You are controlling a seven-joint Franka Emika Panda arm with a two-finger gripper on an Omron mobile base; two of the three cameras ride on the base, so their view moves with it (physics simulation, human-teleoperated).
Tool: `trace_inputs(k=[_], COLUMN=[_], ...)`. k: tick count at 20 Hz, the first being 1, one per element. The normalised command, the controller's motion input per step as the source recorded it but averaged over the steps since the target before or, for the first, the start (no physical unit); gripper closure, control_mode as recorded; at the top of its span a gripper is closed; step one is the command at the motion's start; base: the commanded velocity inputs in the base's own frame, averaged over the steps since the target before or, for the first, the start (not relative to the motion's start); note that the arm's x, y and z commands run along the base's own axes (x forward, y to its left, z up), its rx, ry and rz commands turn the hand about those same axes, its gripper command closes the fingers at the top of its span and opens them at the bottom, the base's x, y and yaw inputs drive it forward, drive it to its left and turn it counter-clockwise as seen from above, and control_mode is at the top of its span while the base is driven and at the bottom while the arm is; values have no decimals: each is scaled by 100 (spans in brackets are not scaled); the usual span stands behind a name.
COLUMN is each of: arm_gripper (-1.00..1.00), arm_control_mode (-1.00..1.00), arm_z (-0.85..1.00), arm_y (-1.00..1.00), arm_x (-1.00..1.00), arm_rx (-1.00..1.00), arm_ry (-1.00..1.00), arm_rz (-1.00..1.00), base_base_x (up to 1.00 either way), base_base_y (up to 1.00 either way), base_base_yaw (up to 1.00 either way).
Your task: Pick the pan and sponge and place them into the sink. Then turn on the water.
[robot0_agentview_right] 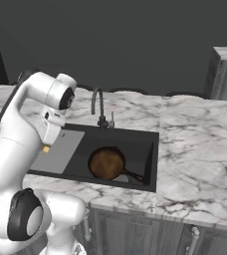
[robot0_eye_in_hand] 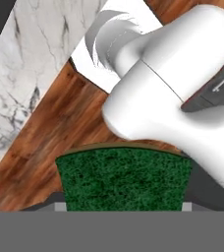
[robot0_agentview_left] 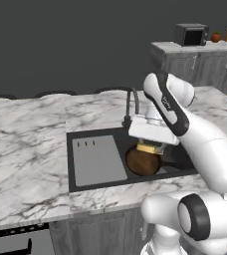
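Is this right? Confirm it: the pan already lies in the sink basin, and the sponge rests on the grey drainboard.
Not quite. The pan does lie in the basin of the sink, but the sponge is not on the drainboard: the gripper holds it in the air, to the left of the pan. The left base view and the hand view show it between the fingers.

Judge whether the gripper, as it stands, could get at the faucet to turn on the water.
Probably not yet: the gripper is shut on the sponge, to the left of the pan in the sink. The faucet itself stands clear behind the basin.
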Motion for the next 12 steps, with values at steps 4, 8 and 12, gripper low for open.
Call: trace_inputs(k=[4,8,12], arm_gripper=[100,100,100], arm_control_mode=[-100,-100,-100], arm_z=[1,0,0], arm_y=[-53,-59,-59], arm_x=[-27,-12,0], arm_rx=[-6,-2,-2], arm_ry=[-3,-3,-4], arm_rz=[0,0,2], base_base_x=[0,0,0], base_base_y=[0,0,0], base_base_yaw=[0,0,0])
